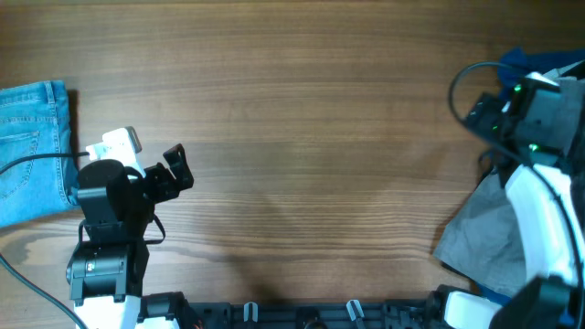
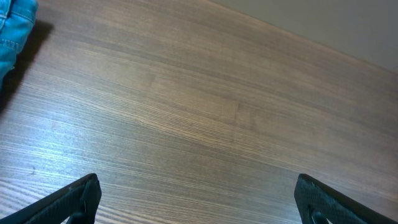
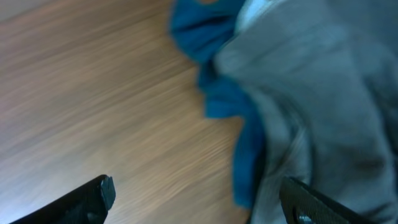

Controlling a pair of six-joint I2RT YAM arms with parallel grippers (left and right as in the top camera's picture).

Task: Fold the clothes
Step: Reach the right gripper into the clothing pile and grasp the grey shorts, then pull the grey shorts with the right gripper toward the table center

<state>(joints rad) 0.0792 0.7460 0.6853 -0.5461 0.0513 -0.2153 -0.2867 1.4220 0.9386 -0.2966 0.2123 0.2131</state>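
A brown wooden table (image 1: 320,137) carries folded light-blue denim jeans (image 1: 32,151) at its left edge and a heap of mid-grey fabric shorts (image 1: 484,233) with a royal-blue garment (image 3: 217,93) at right. We see the left gripper (image 2: 198,199) released above bare wood; the right gripper (image 3: 199,199), blurred, seems spread above the grey heap.

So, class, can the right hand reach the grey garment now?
Probably yes: the right hand is open at the edge of the grey garment, with nothing between them; blue cloth lies beside it.
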